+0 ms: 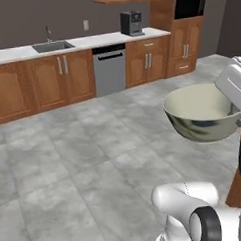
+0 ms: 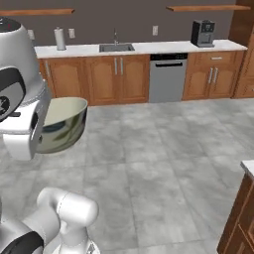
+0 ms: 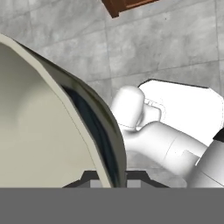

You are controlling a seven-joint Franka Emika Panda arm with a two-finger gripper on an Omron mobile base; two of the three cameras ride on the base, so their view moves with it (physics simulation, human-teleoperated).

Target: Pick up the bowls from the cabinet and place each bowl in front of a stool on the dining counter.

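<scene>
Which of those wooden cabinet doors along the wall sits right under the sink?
The pair of doors directly below the sink, left of the steel dishwasher.

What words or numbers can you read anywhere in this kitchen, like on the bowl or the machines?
None: no words, numbers or signs can be read anywhere.
The cream bowl held by the gripper has dark smudges outside, no letters.
The coffee machine, the dishwasher and the wall outlets are blank or too small to show any writing.
</scene>
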